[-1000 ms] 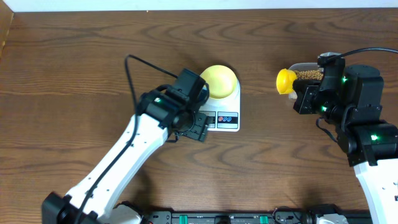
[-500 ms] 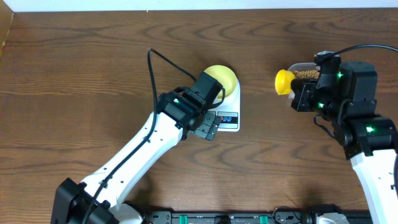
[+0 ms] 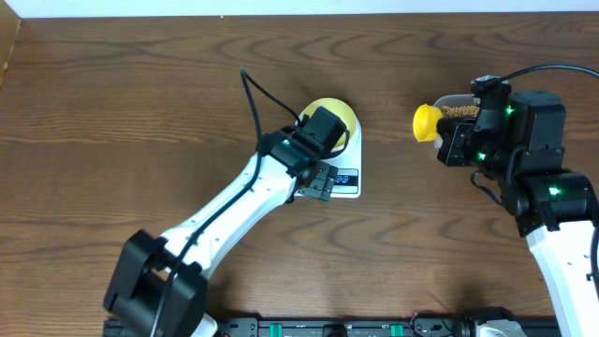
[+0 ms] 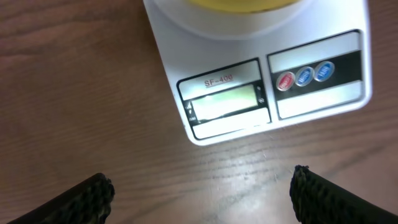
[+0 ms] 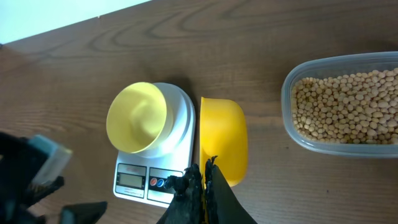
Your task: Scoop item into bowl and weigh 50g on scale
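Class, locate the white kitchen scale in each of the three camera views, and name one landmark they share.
Overhead: scale at mid-frame, slightly above centre.
Left wrist: top centre, display and buttons facing the camera.
Right wrist: lower left, beside the yellow scoop.
Shared landmark: the pale-yellow bowl on its platform.

On the scale, seen from my left wrist camera, I read one marking: "SF-400", in small red letters on the white strip just above its display. The display glows pale green, but I cannot make out any digits on it. The three round buttons beside it, one red and two blue, carry tiny symbols too small to read. The overhead and right wrist views show no legible text.
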